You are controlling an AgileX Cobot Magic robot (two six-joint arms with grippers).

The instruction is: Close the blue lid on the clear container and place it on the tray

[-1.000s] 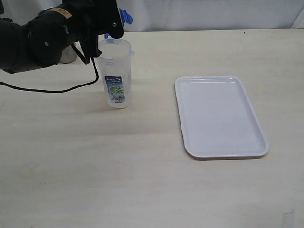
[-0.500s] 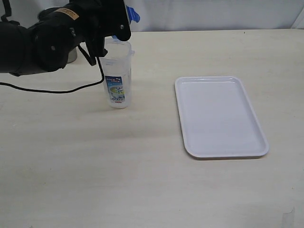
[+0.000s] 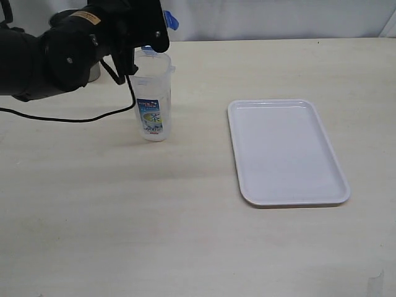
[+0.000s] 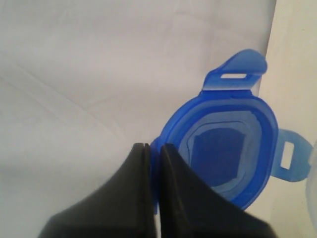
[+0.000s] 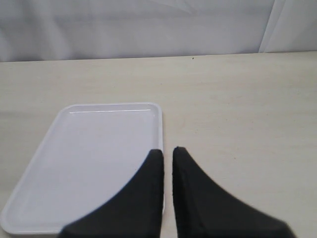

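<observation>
Gripping the blue lid (image 3: pixel 171 20) by its edge, the left gripper (image 3: pixel 159 28) hangs above the clear container (image 3: pixel 152 99), its black arm reaching in from 9 o'clock in the exterior view. Only a small blue part of the lid shows there, poking out past the gripper at about 1 o'clock from the container's open mouth, and it sits higher than the rim rather than on it.

In the left wrist view the gripper (image 4: pixel 151 148) has its jaws pinched narrow on the rim of the lid (image 4: pixel 223 148), with only a thin slit between them. Two snap flaps stick out from the lid, and a darker square shows at its centre.

The container stands upright on the tabletop (image 3: pixel 185 235) at about 10 o'clock from the middle of the exterior view, label facing the camera. A black cable (image 3: pixel 74 117) trails over the tabletop beside it at 9 o'clock.

The tray (image 3: pixel 286 151) lies flat at 3 o'clock from the container, well apart from it.

The right gripper (image 5: pixel 166 151) is out of the exterior view; its wrist view shows the jaws drawn nearly together with nothing between them, off to the near side of the tray (image 5: pixel 99 148).
</observation>
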